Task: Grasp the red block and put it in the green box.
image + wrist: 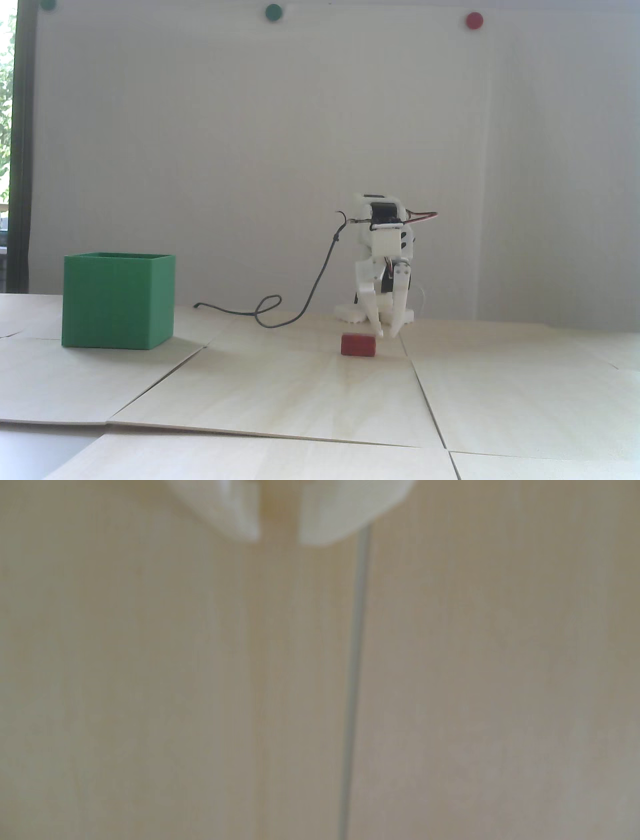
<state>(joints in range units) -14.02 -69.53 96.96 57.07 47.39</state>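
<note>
We see the claw [389, 334] slightly open and empty, tips low just right of the block [358, 345]; closing here risks missing or nudging it.

red block [358, 345] dark red, green box [118, 302] plain matte green, claw [388, 334] white, tabletop [300, 390] pale wood grain, cable [280, 312] dark grey.

Arm [382, 235] folded low, gripper [388, 333] pointing down, jaws slightly apart, prob. empty, tips near table.
</note>
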